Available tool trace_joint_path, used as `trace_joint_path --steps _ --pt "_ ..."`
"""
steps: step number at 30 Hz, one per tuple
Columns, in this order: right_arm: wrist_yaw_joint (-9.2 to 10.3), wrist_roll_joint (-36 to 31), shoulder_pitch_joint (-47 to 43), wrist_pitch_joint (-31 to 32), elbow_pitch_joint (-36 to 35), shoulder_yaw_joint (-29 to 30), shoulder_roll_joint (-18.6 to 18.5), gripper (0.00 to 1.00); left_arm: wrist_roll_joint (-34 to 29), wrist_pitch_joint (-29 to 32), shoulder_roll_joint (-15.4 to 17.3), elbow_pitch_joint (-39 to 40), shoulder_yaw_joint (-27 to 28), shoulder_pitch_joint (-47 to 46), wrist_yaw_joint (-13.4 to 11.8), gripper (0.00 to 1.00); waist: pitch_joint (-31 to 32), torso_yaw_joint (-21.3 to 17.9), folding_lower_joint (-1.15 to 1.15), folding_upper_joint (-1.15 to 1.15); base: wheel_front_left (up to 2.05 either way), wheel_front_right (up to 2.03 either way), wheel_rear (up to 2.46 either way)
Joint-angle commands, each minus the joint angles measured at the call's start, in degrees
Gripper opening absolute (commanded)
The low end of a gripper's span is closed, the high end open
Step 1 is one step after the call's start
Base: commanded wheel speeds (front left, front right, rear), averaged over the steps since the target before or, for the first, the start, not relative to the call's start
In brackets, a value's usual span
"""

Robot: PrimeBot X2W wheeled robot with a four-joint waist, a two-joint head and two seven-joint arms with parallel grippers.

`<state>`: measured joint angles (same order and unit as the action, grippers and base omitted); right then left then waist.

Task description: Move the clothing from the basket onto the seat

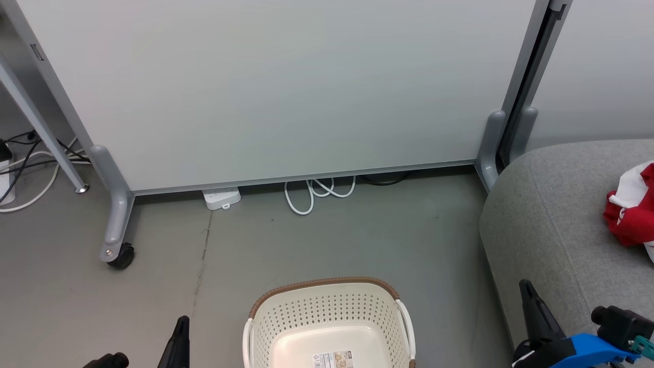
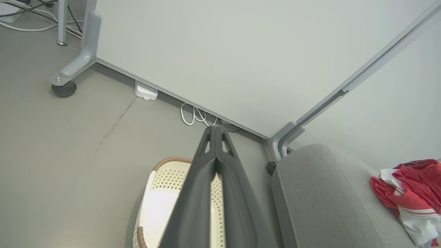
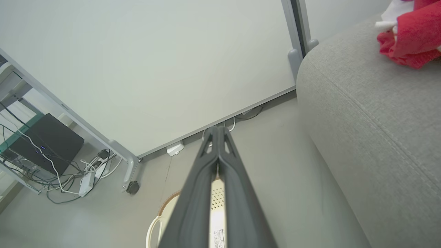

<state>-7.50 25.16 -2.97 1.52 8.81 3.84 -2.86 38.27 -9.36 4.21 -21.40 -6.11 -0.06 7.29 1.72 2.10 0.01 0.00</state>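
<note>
The cream basket (image 1: 329,322) with a brown rim stands on the floor at the bottom centre, holding just a paper label on its bottom. Red and white clothing (image 1: 631,209) lies bunched on the grey seat (image 1: 552,225) at the right. My left gripper (image 1: 181,327) is low at the basket's left; in the left wrist view its fingertips (image 2: 216,131) are pressed together, shut and empty, above the basket (image 2: 165,182). My right gripper (image 1: 526,291) sits by the seat's left edge, its fingertips (image 3: 217,131) likewise shut on nothing. The clothing (image 2: 410,193) rests on the seat (image 2: 324,196).
A pale wheeled partition (image 1: 286,92) stands behind the basket, with a castor (image 1: 121,255), a white power strip (image 1: 222,198) and coiled white cable (image 1: 317,191) at its foot. More cables (image 1: 25,163) lie at the far left.
</note>
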Motion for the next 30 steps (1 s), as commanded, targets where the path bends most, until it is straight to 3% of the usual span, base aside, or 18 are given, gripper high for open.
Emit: trace_joint_path --steps 1,30 --pt "0.0 2.52 2.07 0.08 -0.52 0.18 -0.09 0.0 1.97 0.47 0.07 1.21 0.68 -1.85 0.07 0.0 -0.02 -0.03 0.0 0.0 0.0 0.0 0.0" --pt "0.0 27.54 5.05 2.01 1.65 1.2 -0.07 0.0 22.26 6.37 -0.32 3.69 5.29 -3.74 0.15 0.0 -0.56 -0.62 -0.01 0.0 0.0 0.0 0.0"
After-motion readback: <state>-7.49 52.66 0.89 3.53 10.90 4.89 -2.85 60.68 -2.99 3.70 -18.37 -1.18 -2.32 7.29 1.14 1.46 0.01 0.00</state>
